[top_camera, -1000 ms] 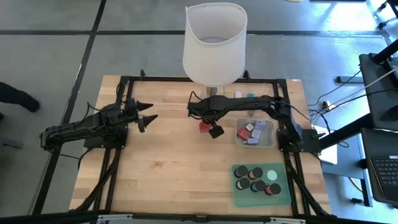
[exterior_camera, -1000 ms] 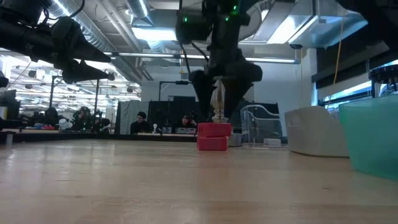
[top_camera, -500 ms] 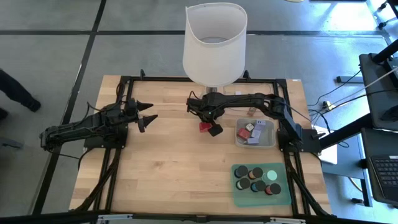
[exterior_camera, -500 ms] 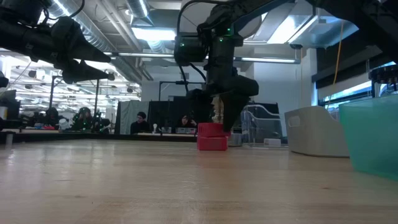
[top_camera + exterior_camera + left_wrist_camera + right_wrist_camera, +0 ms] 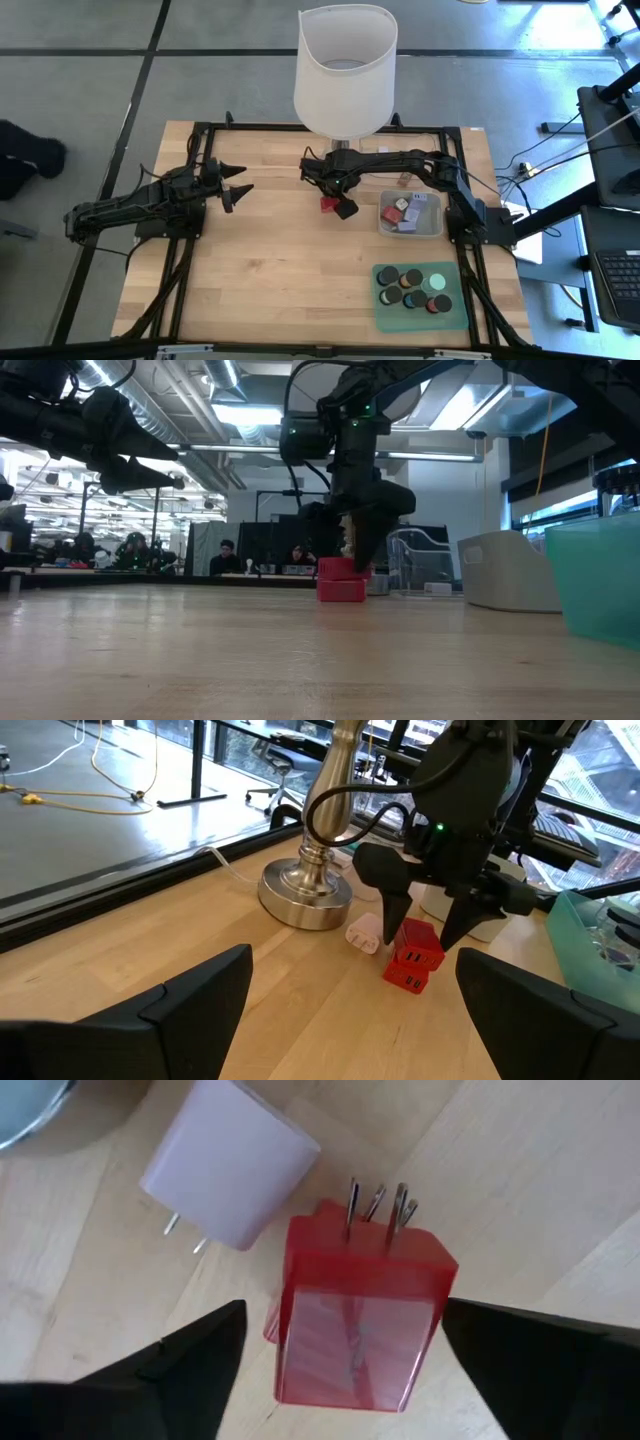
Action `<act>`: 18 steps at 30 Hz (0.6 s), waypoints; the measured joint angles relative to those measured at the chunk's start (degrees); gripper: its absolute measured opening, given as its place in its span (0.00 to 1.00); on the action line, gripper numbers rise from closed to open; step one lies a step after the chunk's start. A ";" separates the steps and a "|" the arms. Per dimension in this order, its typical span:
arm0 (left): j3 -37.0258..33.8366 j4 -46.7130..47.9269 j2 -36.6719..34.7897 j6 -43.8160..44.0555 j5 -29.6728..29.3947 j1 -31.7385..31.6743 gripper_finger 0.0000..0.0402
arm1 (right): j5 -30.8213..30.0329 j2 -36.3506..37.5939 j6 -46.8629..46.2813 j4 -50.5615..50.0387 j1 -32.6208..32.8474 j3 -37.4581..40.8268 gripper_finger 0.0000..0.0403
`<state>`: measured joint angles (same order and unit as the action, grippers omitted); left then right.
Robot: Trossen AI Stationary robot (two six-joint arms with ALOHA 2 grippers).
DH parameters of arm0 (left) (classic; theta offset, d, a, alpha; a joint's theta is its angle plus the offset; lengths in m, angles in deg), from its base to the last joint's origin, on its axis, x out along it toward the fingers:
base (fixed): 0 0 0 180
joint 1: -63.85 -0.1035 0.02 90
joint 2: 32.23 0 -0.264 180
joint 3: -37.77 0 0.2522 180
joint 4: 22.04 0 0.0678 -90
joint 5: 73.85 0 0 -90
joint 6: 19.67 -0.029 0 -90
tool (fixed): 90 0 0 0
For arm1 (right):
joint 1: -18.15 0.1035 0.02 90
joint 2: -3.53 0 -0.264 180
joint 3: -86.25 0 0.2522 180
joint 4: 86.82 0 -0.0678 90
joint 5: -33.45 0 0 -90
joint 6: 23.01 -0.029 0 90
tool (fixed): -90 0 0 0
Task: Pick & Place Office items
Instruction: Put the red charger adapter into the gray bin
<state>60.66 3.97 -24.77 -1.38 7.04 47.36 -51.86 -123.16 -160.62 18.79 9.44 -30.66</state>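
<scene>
A red plug block [image 5: 355,1340], prongs pointing sideways, sits on top of a second red block [image 5: 341,592] on the wooden table, just in front of the lamp base [image 5: 305,895]. A pale pink plug block [image 5: 228,1175] lies on its side beside them. My right gripper [image 5: 338,203] points straight down over the red stack, open, with one finger on either side of the upper block [image 5: 418,942] and close to its sides. I cannot tell whether a finger touches it. My left gripper [image 5: 243,180] waits open above the table's left half.
The tall white-shaded lamp [image 5: 345,65] stands right behind the red stack. A clear tray [image 5: 432,228] with small blocks is to the right. A green mat [image 5: 385,318] with black cylinders and a mint disc lies near the front right. People sit in the room beyond [image 5: 228,555].
My right gripper has come down over the red stack and shifted slightly toward the lamp, so its fingers now reach down along the upper red block's sides. The red blocks and the pink block have stayed put.
</scene>
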 joint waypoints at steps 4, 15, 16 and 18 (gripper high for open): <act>0.00 -0.02 0.01 -0.02 0.00 0.00 0.87 | -0.20 0.00 0.69 -0.06 -0.09 0.00 0.73; 0.00 -0.02 0.02 0.00 0.00 0.00 0.87 | -1.84 0.39 3.31 -0.10 0.07 0.00 0.52; 0.00 -0.01 0.00 0.00 0.00 0.00 0.87 | -1.86 0.73 3.50 -0.09 0.22 0.00 0.52; 0.00 0.00 0.02 0.00 0.00 0.00 0.87 | -1.90 2.02 3.42 -0.30 0.63 0.00 0.52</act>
<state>60.66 3.97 -24.75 -1.38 7.04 47.36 -53.76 -121.14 -157.19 18.48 10.06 -30.66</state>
